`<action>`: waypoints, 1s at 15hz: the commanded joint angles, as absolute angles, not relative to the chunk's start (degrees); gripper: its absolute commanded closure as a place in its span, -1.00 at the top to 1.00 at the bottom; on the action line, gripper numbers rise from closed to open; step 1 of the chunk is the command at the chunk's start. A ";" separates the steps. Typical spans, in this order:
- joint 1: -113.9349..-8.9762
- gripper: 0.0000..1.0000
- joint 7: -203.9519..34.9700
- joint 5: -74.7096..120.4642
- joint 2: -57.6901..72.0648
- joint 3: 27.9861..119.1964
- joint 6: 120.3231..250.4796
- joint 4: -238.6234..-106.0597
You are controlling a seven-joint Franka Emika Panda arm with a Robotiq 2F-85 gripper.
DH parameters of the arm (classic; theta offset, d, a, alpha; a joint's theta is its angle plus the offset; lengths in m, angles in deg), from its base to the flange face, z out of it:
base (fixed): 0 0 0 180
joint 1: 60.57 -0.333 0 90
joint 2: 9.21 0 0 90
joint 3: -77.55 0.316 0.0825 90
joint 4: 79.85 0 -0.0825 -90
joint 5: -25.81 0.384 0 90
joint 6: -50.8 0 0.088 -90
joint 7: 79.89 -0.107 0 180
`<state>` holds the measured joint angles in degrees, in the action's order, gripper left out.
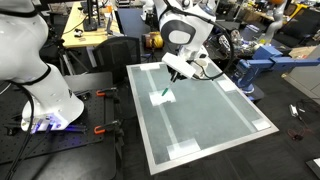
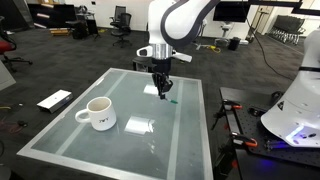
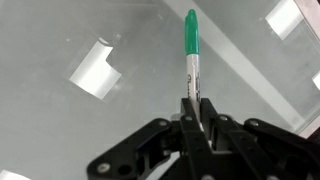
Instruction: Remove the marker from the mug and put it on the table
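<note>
My gripper [image 3: 197, 105] is shut on the marker [image 3: 191, 50], a grey pen with a green cap that sticks out past the fingertips. In both exterior views the gripper [image 1: 176, 70] [image 2: 160, 86] hangs low over the far part of the table [image 1: 205, 125] [image 2: 130, 150], with the marker [image 1: 166, 94] [image 2: 166, 97] sticking out sideways, its green end tilted a little down. The white mug [image 2: 98, 113] stands upright on the table, well apart from the gripper; it does not show in the wrist view.
White tape patches [image 3: 95, 70] [image 2: 139, 126] lie on the glossy top. A white robot base [image 1: 45, 95] [image 2: 295, 115] stands beside the table. A flat white box [image 2: 54, 99] lies off the table's edge. Workbenches and chairs fill the background.
</note>
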<state>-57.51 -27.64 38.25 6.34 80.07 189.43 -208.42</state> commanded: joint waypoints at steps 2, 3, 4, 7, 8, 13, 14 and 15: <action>-56.01 -0.94 -31.01 37.12 12.34 80.48 185.69 -203.34; -55.87 -0.94 -31.69 36.71 13.15 80.43 185.01 -202.57; -55.78 -0.24 -32.01 36.60 13.85 80.55 184.47 -201.82; -55.58 0.05 -32.98 36.27 15.15 80.71 182.87 -199.86; -55.61 0.21 -33.59 36.15 15.33 80.75 182.47 -199.37; -56.07 0.95 -35.24 35.33 13.78 80.79 182.72 -199.49; -56.20 1.00 -35.56 35.06 13.12 80.78 183.02 -199.85; -56.29 1.00 -36.05 34.82 12.38 80.83 183.33 -200.26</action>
<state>-56.38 -32.84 36.95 14.95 80.27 184.24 -199.61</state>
